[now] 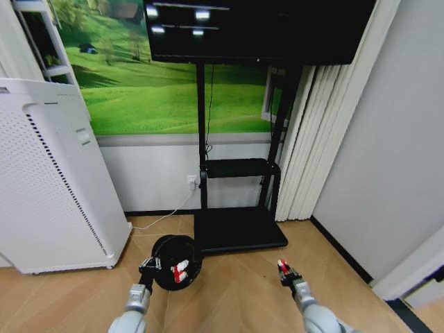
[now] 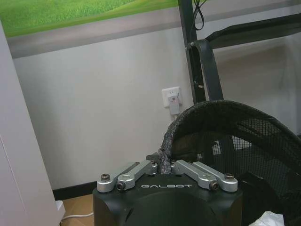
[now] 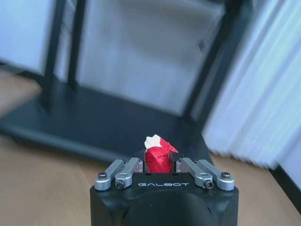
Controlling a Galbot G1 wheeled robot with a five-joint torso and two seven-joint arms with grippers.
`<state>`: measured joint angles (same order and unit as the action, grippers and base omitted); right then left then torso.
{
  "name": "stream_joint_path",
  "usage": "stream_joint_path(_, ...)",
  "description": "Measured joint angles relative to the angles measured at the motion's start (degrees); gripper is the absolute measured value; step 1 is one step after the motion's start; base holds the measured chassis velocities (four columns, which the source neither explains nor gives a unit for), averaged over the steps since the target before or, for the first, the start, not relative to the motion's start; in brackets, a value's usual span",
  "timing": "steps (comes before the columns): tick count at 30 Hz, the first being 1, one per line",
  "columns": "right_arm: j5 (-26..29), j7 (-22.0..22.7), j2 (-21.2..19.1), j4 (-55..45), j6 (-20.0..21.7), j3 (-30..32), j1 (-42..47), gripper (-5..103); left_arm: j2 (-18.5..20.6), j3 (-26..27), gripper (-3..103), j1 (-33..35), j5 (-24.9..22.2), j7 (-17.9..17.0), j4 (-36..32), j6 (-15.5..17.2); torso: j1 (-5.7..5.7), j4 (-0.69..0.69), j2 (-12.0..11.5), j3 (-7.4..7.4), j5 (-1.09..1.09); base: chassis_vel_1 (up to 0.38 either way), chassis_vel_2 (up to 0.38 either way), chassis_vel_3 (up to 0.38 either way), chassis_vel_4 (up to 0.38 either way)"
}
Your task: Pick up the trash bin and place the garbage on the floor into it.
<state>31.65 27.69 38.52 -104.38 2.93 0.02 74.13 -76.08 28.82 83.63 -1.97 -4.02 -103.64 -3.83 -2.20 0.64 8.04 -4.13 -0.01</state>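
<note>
The left gripper (image 2: 164, 165) held the trash bin (image 1: 176, 261) by its thin mesh rim, jaws pinched shut; light, flexible. The right gripper (image 3: 160, 162) jaws clamped a crumpled red-and-white wrapper (image 3: 158, 155), soft and weightless.

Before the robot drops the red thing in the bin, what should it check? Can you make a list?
1. Left pincer pinching the trash bin rim: ok.
2. Right pincer holding the red-and-white wrapper: ok, shut on it.
3. Bin mouth facing up and open: ok; a red-and-white piece already lies inside.
4. Wrapper above the bin: not ok, the right pincer is off to the bin's right.
5. Other litter on the floor: cannot tell.
</note>
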Motion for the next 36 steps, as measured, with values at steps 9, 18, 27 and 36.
stream_joint_path(9, -6.4, -11.3, 1.4, -6.6, -13.2, -3.8, -1.0, 25, -0.2, -0.9, 4, 0.3, 0.6, 0.0, -0.3, 0.0, 0.00, -0.01, 0.0, 0.00, 0.00, 0.000, 0.000, 0.000, 0.000)
stream_joint_path(18, -8.7, -18.7, 5.0, -4.0, -21.1, -13.3, -7.1, 25, -0.9, -3.2, 4, -0.3, 1.5, -0.4, 0.4, 0.2, 0.00, 0.00, 0.0, 0.00, 0.00, 0.000, 0.000, 0.000, 0.000)
stream_joint_path(27, -10.5, -20.4, 11.8, 5.0, -24.9, -25.2, -17.2, 25, -2.2, -5.7, 4, -1.6, 2.8, -0.8, 2.2, 0.7, 0.00, 0.01, 0.0, 0.00, 0.01, 0.000, 0.000, 0.000, 0.000)
stream_joint_path(36, -12.0, -18.8, 18.5, 13.9, -24.7, -31.2, -23.8, 25, -2.4, -6.1, 4, -2.2, 2.9, -0.9, 3.1, 0.9, 0.00, -0.01, 0.0, -0.01, 0.01, 0.000, 0.000, 0.000, 0.000)
